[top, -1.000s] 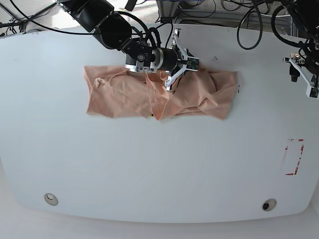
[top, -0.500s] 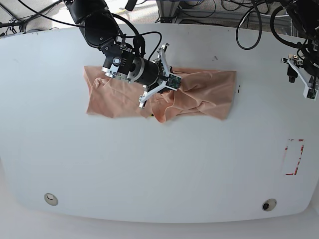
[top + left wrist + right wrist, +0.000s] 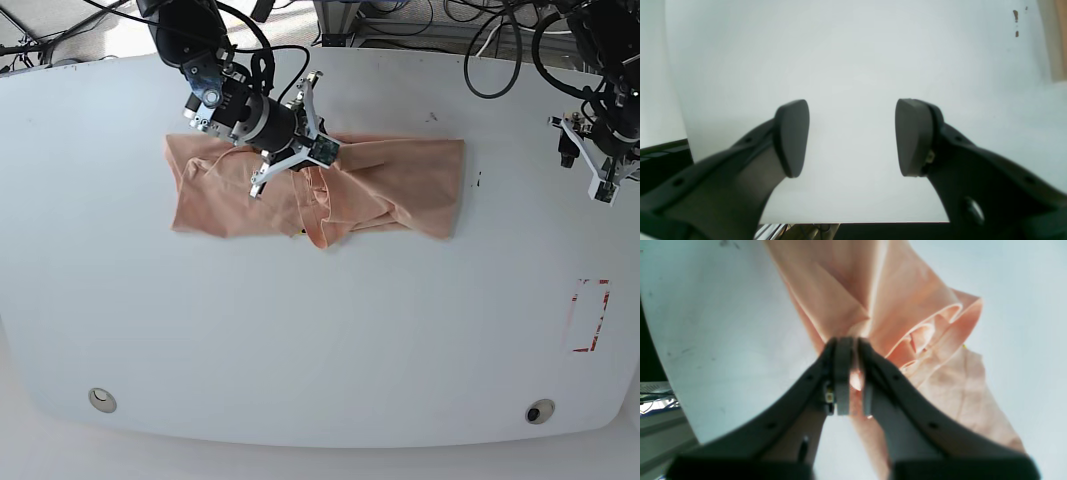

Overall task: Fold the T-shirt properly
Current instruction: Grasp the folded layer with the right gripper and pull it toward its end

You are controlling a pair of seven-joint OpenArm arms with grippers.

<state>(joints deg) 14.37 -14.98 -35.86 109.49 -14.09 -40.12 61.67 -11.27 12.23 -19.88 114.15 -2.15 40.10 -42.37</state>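
Observation:
The salmon-peach T-shirt (image 3: 400,180) lies bunched in a wide strip across the far half of the white table (image 3: 320,330), with loose folds near its middle. My right gripper (image 3: 290,150) hovers high over the shirt's centre. In the right wrist view its fingertips (image 3: 853,340) stand nearly together, holding nothing. My left gripper (image 3: 600,150) hangs at the table's far right, away from the cloth. In the left wrist view the left gripper (image 3: 851,136) is open over bare table.
A red-marked rectangle (image 3: 590,315) sits near the right edge. Two round holes (image 3: 102,400) (image 3: 540,411) lie near the front edge. Cables and dark frames crowd the back edge behind both arms.
My right gripper has travelled left above the shirt; the shirt's right part now lies flatter. The left gripper has shifted slightly left.

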